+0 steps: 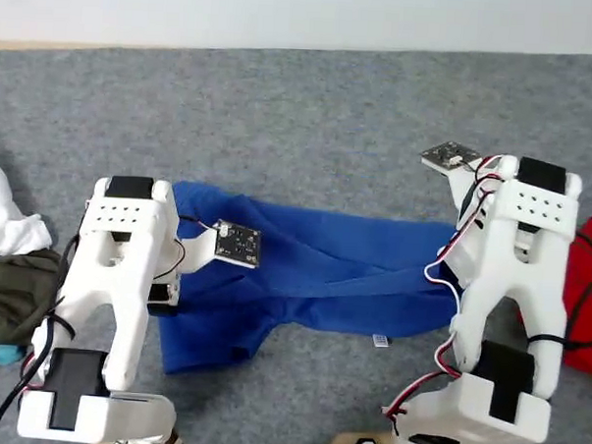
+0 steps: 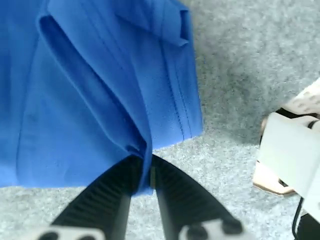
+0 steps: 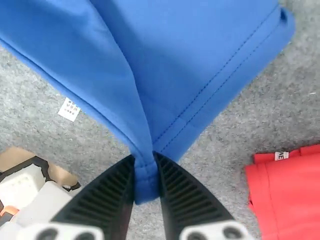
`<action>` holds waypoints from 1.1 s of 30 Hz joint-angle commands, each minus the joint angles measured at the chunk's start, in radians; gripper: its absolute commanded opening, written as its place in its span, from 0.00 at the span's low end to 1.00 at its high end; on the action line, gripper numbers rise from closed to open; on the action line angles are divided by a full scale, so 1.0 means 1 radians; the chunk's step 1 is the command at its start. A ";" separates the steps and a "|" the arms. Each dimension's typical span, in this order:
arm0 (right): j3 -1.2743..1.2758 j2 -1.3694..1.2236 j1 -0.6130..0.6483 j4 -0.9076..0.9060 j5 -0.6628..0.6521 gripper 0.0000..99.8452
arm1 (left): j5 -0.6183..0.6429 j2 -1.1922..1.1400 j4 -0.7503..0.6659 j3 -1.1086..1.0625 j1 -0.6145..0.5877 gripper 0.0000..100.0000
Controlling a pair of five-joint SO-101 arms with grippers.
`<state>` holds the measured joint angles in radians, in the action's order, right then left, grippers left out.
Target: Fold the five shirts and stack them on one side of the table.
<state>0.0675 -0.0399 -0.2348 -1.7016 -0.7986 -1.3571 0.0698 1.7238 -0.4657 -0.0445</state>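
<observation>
A blue shirt (image 1: pixel 314 267) lies stretched across the middle of the grey table, pulled taut between the two arms. My left gripper (image 2: pixel 143 175) is shut on the blue shirt (image 2: pixel 100 85), pinching a fold of cloth at its left end. My right gripper (image 3: pixel 146 175) is shut on the blue shirt (image 3: pixel 165 65) at a hemmed corner at its right end. In the high view the left arm (image 1: pixel 117 273) stands over the shirt's left part and the right arm (image 1: pixel 510 281) over its right end.
A red shirt (image 1: pixel 588 294) lies at the right table edge, also visible as the red shirt (image 3: pixel 287 195) beside my right gripper. A white shirt (image 1: pixel 6 214) and an olive-green shirt (image 1: pixel 13 293) are heaped at the left edge. The far half of the table (image 1: pixel 310 124) is bare carpet.
</observation>
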 commanded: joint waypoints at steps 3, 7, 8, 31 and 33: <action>-0.008 0.056 0.008 0.007 -0.005 0.01 | -0.028 0.049 0.031 0.004 0.000 0.00; -0.008 0.056 0.008 0.001 -0.003 0.01 | -0.069 0.051 0.031 0.004 -0.009 0.00; -0.008 0.058 0.010 -0.002 -0.003 0.01 | -0.077 0.051 0.031 0.004 -0.020 0.00; -0.008 0.056 0.021 -0.002 -0.003 0.01 | -0.133 0.049 0.028 -0.085 -0.028 0.12; -0.008 0.054 0.031 0.001 -0.003 0.01 | -0.133 0.049 0.028 -0.084 -0.028 0.12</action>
<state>0.0675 -0.0399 -0.2209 -1.7016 -0.7986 -1.4860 0.0729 1.7238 -0.5577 -0.0721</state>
